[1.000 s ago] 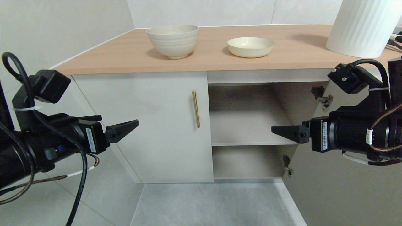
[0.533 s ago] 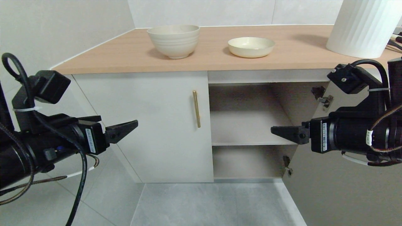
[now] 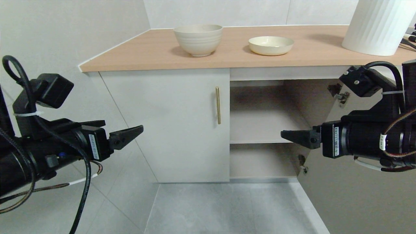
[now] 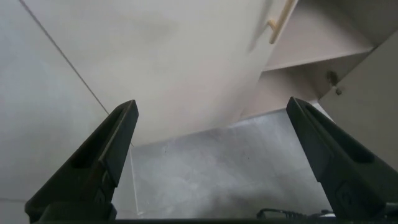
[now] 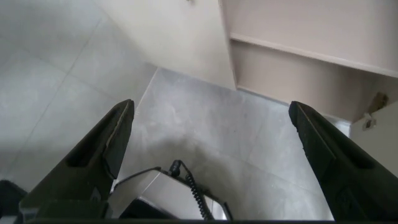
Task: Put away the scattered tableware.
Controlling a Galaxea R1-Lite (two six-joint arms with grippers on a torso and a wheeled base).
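The deep beige bowl (image 3: 198, 39) stands upright on the wooden desk (image 3: 136, 55), toward its left part. A shallow cream dish (image 3: 271, 45) lies on the same desk to the right of the bowl, near it but not touching it. Farther right, at the edge of the head view, stands a tall white ribbed vessel (image 3: 377, 26).

Under the desk is a white cabinet. Its left door (image 3: 169, 123) is closed and carries a thin golden handle (image 3: 218, 105). Its right door (image 3: 351, 201) is swung open to the right. Inside, one shelf (image 3: 263, 126) divides the space into an upper and a lower compartment.

The left end effector (image 3: 138, 130) hangs in the air before the wall and the closed door, well below the desk and well apart from the bowl. In the left wrist view its fingers (image 4: 106, 155) stand wide apart, with nothing between them. The right end effector (image 3: 284, 134) hangs before the open compartment, at about the height of the shelf. Its fingers (image 5: 323, 155) are also spread wide and hold nothing. Grey floor (image 3: 227, 208) lies below both.
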